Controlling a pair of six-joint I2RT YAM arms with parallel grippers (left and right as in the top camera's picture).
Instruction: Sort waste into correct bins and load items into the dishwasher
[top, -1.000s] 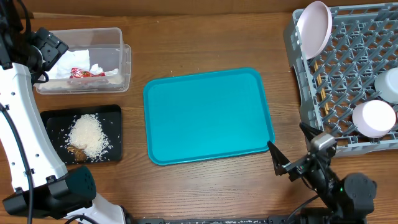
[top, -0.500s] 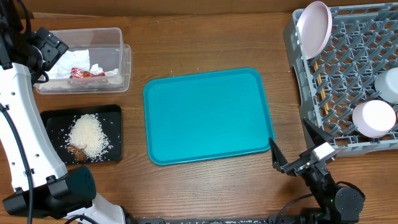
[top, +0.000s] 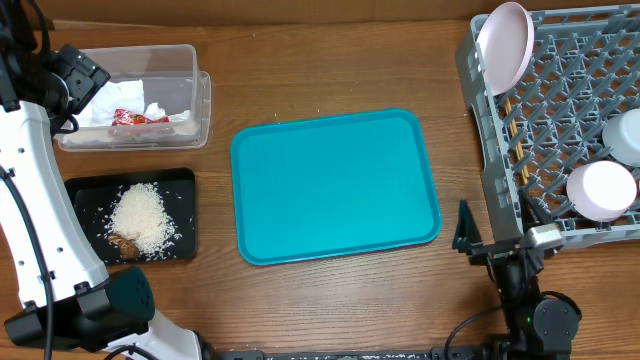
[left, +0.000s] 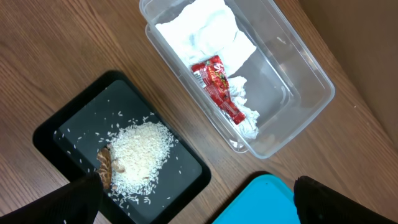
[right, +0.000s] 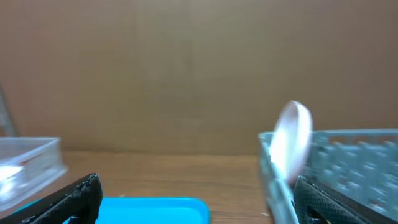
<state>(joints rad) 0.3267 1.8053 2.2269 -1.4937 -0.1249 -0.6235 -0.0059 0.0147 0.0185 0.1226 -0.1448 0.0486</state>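
Swinging round from its slant toward the teal tray (top: 335, 185), the right end effector (top: 503, 243) now points level, well above the surface, its jaws spread wide and empty. The left end effector (left: 199, 205) has not shifted and hangs just as wide, holding nothing. Ahead and to the right of the right one stands the rack (top: 560, 120), the nearer arm's reach, with the plate (top: 503, 45) on edge at its far corner, a bowl (top: 601, 190) close by, and chopsticks (top: 515, 140) lying lengthwise away from it. Below the left one, the tub (left: 311, 68) holds napkins (left: 205, 34) and wrapper (left: 217, 87); beside it, the black tray (left: 74, 124) carries rice (left: 140, 155) and scraps (left: 104, 167). Nothing seems left to fetch.
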